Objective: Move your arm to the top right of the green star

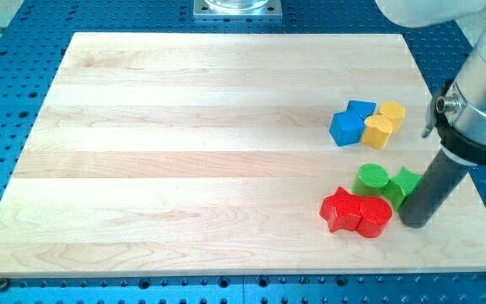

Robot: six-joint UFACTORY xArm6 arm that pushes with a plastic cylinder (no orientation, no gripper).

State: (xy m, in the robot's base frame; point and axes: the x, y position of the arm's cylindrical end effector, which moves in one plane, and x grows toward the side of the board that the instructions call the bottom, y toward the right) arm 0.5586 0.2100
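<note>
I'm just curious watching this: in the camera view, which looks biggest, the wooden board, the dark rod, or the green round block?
1. Wooden board, by far the largest.
2. Dark rod, ending at my tip, just right of the half-hidden green star.
3. Green round block, smallest.

The rod may stand nearer the camera, so its lead over the block is less sure.

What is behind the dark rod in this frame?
The green star sits partly behind the rod, only its left part showing; my tip rests at its lower right. The star's covered side cannot be seen.
</note>
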